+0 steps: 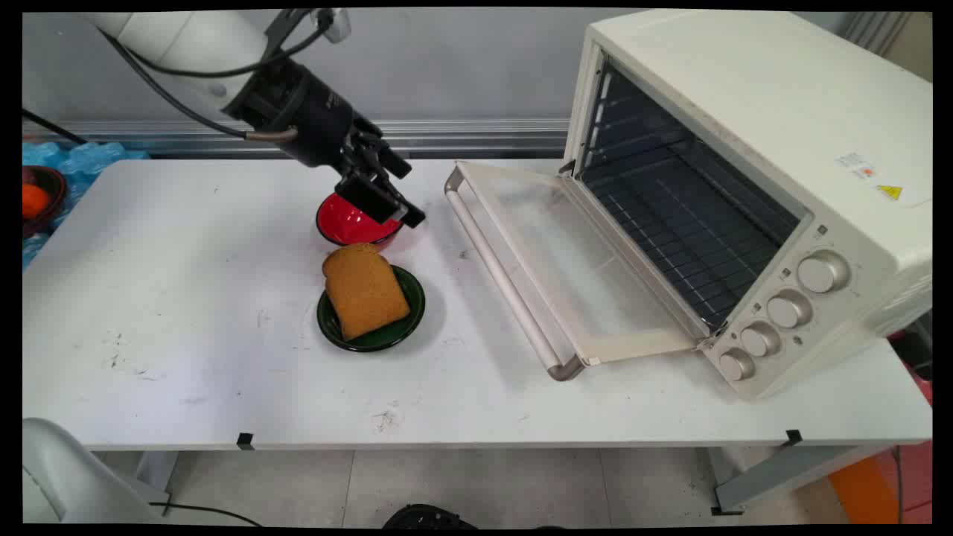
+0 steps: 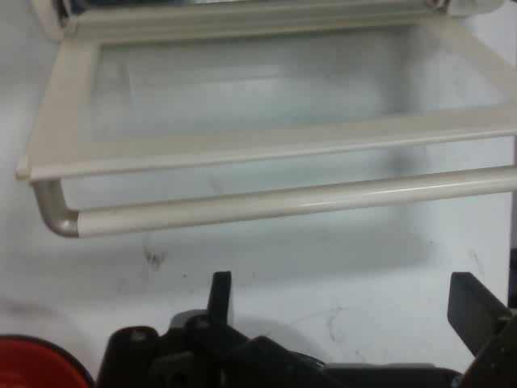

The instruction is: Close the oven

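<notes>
Half of the red bowl (image 1: 350, 225) hides beneath your pincer (image 2: 347, 311), fingers spread wide and empty; ahead lies the oven door's handle (image 2: 283, 202), bread (image 1: 365, 290) nearer the camera.

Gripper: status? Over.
Gripper open, empty, above red bowl. Toast on green plate just nearer the camera. Oven door down flat, handle ahead of fingers.

Red bowl (image 1: 350, 223), dk-green plate (image 1: 372, 313) w/ golden-brown bread (image 1: 365, 290), cream oven (image 1: 752, 171), black pincer (image 1: 387, 201), white table (image 1: 186, 335).
</notes>
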`<state>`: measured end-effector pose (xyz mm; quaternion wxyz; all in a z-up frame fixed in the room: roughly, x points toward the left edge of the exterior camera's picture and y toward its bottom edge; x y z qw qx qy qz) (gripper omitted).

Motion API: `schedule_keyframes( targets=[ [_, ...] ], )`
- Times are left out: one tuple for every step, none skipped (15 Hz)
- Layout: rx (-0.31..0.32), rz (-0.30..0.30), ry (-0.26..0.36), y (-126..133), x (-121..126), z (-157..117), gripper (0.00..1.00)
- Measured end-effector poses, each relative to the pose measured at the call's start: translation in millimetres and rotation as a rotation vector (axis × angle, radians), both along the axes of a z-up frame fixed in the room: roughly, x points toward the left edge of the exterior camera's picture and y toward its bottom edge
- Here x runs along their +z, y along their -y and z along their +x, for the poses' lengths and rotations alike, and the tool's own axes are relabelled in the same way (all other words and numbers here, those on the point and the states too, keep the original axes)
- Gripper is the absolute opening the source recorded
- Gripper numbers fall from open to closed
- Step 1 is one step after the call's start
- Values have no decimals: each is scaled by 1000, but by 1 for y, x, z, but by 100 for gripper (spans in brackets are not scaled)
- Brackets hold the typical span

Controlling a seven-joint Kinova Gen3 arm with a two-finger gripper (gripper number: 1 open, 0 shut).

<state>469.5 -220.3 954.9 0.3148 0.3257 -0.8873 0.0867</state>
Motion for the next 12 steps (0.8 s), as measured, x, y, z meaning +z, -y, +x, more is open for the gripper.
schedule_keyframes(
  targets=[
    [14, 9, 0, 0, -4, 0, 100],
    [27, 16, 0, -1, -10, -1, 100],
    [35, 22, 1, -1, -15, -2, 100],
    [39, 27, 3, 0, -21, -3, 100],
    [40, 29, 5, 1, -26, -4, 100],
    [38, 32, 9, 2, -33, -6, 100],
    [35, 35, 13, 4, -39, -8, 100],
    [31, 37, 17, 6, -46, -10, 100],
    [27, 39, 20, 8, -52, -12, 100],
    [23, 40, 25, 11, -59, -13, 100],
    [19, 42, 30, 14, -67, -15, 100],
    [15, 43, 35, 16, -73, -17, 100]
  ],
)
